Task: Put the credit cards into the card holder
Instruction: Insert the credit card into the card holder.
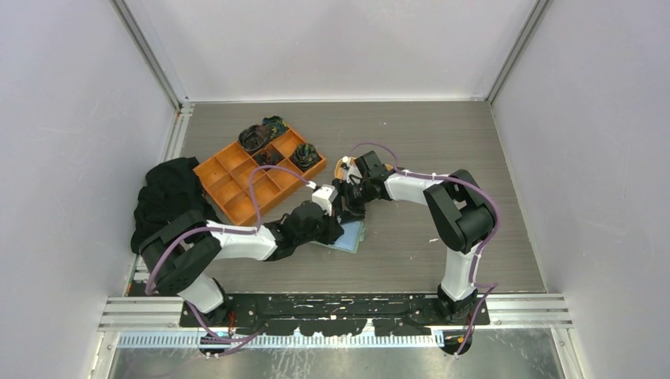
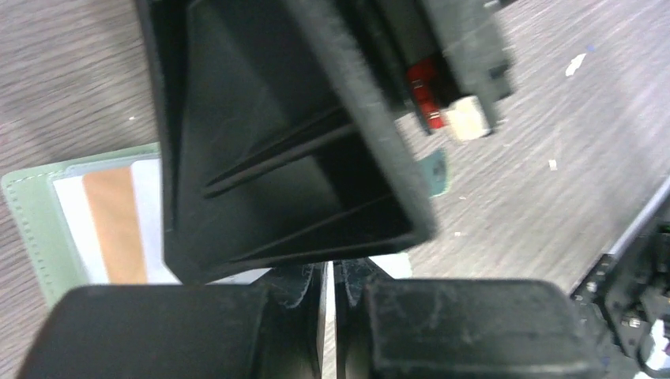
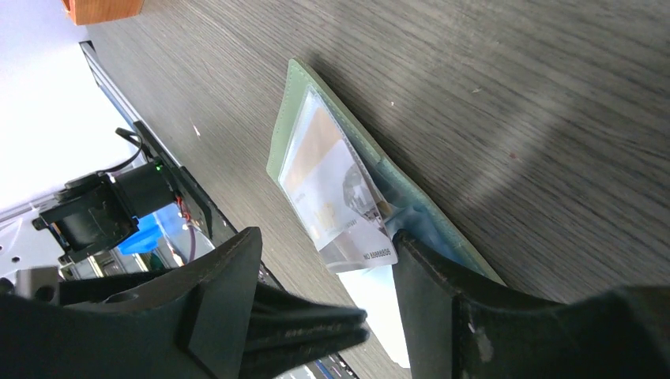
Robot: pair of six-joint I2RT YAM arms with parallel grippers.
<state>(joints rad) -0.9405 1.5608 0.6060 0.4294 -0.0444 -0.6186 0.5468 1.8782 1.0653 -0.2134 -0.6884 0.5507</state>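
One card holder (image 2: 31, 237) lies open, near the one orange tray (image 1: 229, 185) that holds dark items (image 1: 261, 136). Two credit cards show: a banded card (image 2: 114, 225) in its clear pocket and a white card (image 3: 371, 292) at its fold. The left gripper (image 2: 328, 296) is nearly shut with nothing between its fingers, while the right gripper (image 3: 328, 253) gapes over the holder.

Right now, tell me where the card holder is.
In the top view, the card holder lies open at the centre of the table, just below-right of the orange compartment tray.
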